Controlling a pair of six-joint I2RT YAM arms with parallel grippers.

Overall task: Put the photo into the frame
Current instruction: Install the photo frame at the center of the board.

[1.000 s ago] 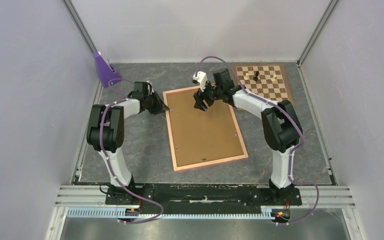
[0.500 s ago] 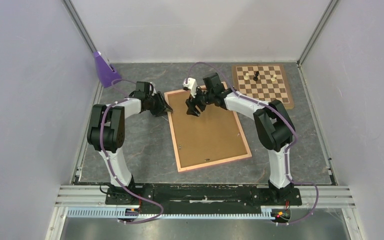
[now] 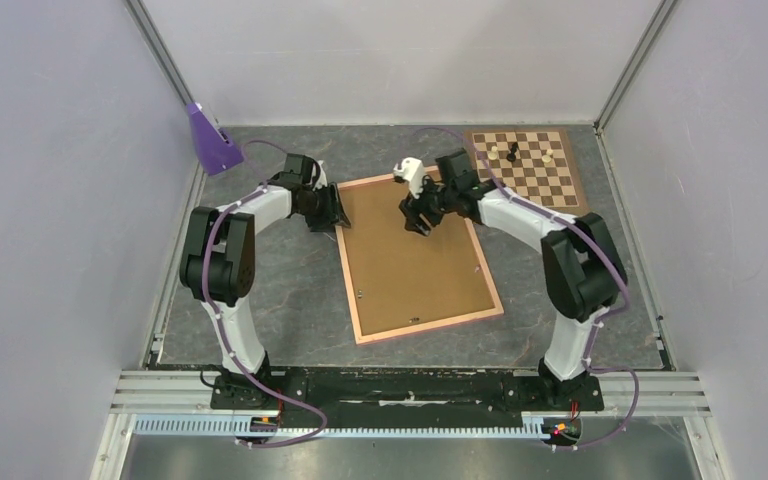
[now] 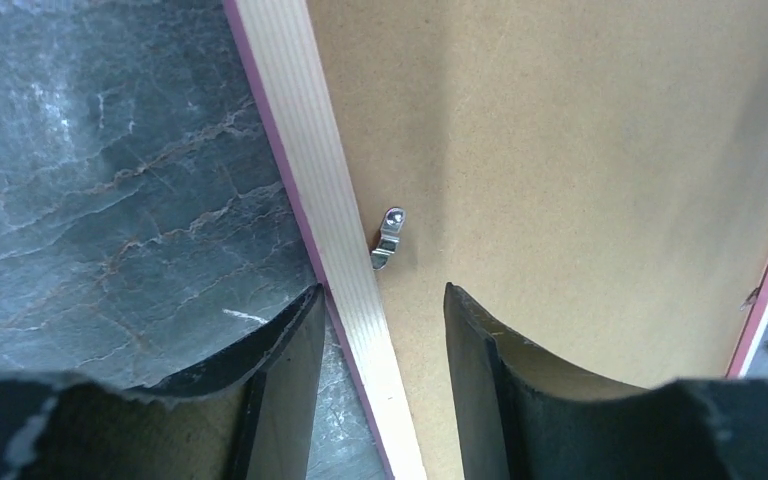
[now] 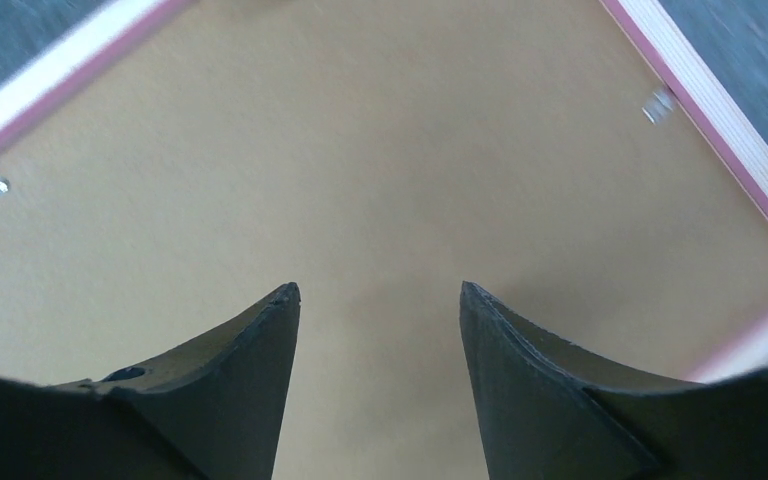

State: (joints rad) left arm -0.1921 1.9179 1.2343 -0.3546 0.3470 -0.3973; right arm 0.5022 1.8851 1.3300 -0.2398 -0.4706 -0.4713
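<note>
Frame [image 4: 335, 220] lies back-up, its pale rail running between the parted, empty fingers of the left gripper [image 4: 382, 292] and on ahead, with a metal clip [image 4: 388, 238] just beyond them. The right gripper [image 5: 380, 290], open and empty, hangs over the brown backing board [image 5: 380, 150]. No view shows the photo.

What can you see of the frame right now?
The frame lies flat, back up, on the grey table: a thin pale-wood rim with pink outer edge, slightly skewed, brown backing board seated inside, small metal clips along the rim. The open left pincer straddles its left rail near the far corner; contact is unclear.
</note>
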